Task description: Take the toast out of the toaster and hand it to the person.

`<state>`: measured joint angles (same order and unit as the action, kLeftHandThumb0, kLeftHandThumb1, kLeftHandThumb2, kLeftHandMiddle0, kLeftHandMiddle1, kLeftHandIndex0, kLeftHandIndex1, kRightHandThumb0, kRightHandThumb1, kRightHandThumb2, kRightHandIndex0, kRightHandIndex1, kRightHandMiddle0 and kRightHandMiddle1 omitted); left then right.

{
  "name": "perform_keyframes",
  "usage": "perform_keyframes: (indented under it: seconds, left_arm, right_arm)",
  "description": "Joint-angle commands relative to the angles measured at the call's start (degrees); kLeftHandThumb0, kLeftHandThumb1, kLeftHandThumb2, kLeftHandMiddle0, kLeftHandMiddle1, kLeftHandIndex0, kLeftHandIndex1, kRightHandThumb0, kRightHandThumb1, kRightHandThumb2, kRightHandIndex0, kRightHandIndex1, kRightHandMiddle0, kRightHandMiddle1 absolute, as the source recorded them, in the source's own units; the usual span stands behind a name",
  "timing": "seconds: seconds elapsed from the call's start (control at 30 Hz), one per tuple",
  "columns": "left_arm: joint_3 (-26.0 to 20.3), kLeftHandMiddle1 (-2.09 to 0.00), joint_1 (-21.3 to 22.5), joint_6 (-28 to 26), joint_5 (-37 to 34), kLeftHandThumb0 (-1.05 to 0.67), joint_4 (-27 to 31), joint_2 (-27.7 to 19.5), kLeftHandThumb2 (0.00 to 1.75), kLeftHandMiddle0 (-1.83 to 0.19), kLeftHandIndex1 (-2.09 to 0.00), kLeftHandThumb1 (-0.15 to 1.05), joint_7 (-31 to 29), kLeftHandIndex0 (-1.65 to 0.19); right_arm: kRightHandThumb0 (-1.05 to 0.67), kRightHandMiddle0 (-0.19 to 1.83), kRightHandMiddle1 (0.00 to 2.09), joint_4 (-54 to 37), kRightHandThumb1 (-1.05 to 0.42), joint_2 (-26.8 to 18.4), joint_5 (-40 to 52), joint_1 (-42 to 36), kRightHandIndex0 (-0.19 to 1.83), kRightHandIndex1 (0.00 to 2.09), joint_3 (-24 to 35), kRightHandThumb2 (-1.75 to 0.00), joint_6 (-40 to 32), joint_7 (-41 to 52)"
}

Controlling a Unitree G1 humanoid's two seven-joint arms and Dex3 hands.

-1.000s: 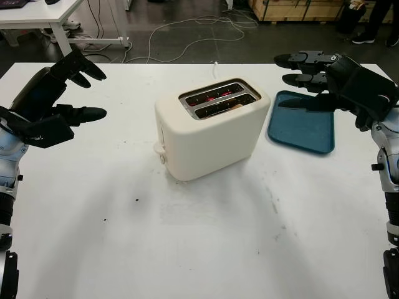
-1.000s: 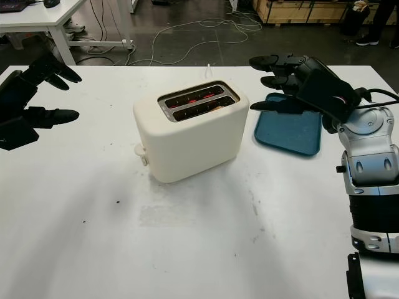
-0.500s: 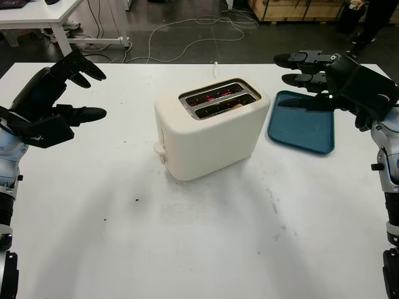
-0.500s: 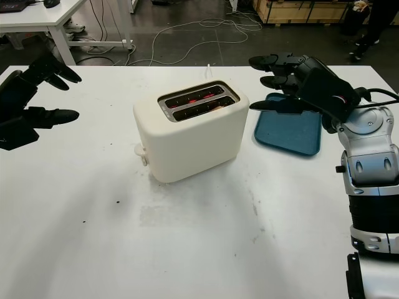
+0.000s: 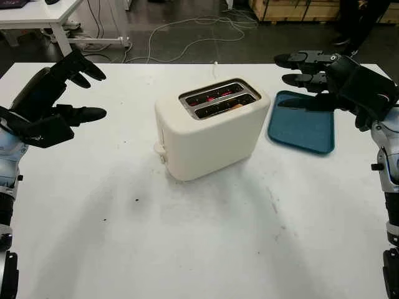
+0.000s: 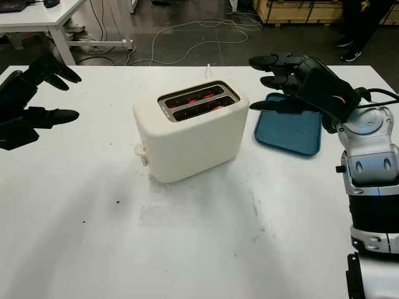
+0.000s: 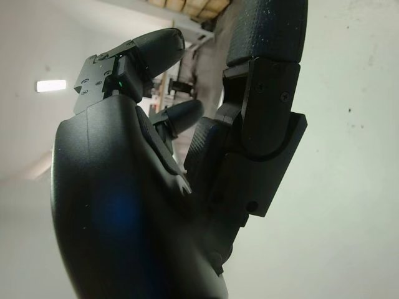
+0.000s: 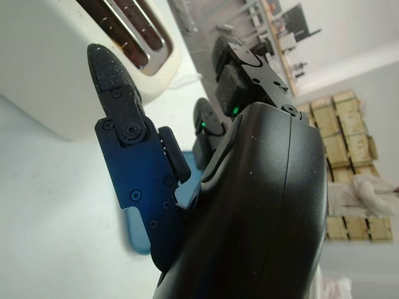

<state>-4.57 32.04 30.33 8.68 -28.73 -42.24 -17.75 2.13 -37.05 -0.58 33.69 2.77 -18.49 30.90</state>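
Left eye view, table (image 5: 206, 249): white, with dark specks; cables on the dark floor beyond.
Left eye view, toaster (image 5: 212, 128): cream, mid-table; toast (image 5: 235, 106) sunk in near slot.
Right eye view, tray (image 6: 288, 132): blue, just right of toaster.
Left wrist view, left hand (image 7: 149, 180): open, holding nothing, above table's left side.
Right wrist view, right hand (image 8: 237, 187): open, holding nothing, over tray.
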Motion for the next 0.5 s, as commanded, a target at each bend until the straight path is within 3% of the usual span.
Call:
perform_keyframes:
  seconds: [0.0,0.47]
  left_arm:
    - [-0.15,-1.56,-0.08,-0.26,0.26,-1.05,0.3,-0.04,0.34,0.0,-1.41,0.92,0.25,0.0]
    - [-0.32,-1.55,-0.19,-0.33,-0.41,-1.05,0.43,0.06,0.33,0.0,-1.42,0.92,-0.18,0.0]
  right_arm:
    - [-0.51,0.46,0.01,0.26,-0.76,-0.52,-0.29,1.26,0.44,0.02,-0.07,0.0,1.37,0.22]
    - [-0.48,0.46,0.01,0.04,-0.76,-0.54,-1.0,1.43,0.45,0.02,-0.39,0.0,1.14,0.05]
